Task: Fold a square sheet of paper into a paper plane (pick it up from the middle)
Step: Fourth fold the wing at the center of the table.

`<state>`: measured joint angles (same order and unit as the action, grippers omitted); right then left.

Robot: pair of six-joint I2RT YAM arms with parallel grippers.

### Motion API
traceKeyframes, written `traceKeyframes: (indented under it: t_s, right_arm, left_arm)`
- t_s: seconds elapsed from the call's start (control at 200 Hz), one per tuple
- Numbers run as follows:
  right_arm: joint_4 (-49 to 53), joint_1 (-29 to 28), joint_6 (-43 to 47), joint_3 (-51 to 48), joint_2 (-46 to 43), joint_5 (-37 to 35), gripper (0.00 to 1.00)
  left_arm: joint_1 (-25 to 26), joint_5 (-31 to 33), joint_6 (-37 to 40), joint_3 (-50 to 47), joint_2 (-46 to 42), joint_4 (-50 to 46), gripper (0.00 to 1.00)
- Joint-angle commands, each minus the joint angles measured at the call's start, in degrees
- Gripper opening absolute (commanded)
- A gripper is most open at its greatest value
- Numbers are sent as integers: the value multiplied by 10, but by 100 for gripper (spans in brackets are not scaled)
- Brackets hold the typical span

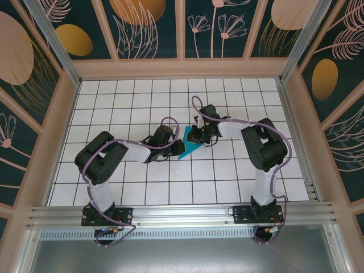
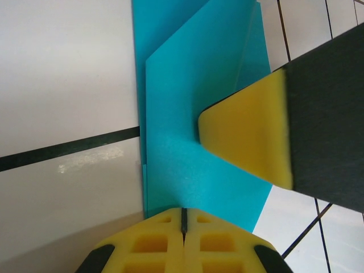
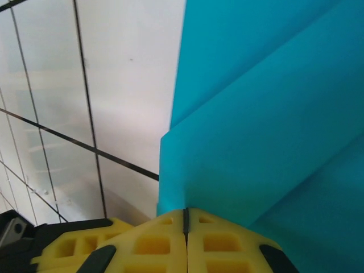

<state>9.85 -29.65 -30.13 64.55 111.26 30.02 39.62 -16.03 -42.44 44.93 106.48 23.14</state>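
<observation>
- At table (image 1: 114, 102) centre, the left gripper (image 1: 175, 147) has its fingers pressed together, tips at the near edge of the square sheet of paper (image 1: 190, 149); whether a layer is nipped between them cannot be told.
- At 2 o'clock from it, the right gripper (image 1: 196, 136), likewise closed, lays a yellow pad (image 2: 250, 136) on the sheet's top layer.
- Between the two, the sheet rests on the tiles, folded into overlapping layers with slanting edges.
- Judged progress: the early folds look done; narrowing to a dart and setting the wings are left.
- Seen from above, the exposed teal wedge appears to taper toward 7 o'clock, long axis roughly 1 to 7; its far end is only partly hidden under the right gripper.
</observation>
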Motion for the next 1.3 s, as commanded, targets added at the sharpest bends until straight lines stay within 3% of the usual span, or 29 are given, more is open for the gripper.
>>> traceKeyframes:
  t_s: [0.0, 0.601, 0.981, 1.296]
  right_arm:
    - [6, 8, 20, 14, 8, -10, 7]
    - [-4, 37, 21, -6, 25, -27, 7]
    - [-11, 37, 17, -33, 31, -40, 7]
    - [-11, 37, 13, -31, 38, -43, 6]
  left_arm:
    - [-5, 10, 11, -6, 24, -62, 3]
    - [-5, 4, 9, -23, 10, -50, 3]
    - [-4, 6, 20, 43, -74, -49, 17]
    - [-4, -12, -7, 55, -43, -45, 19]
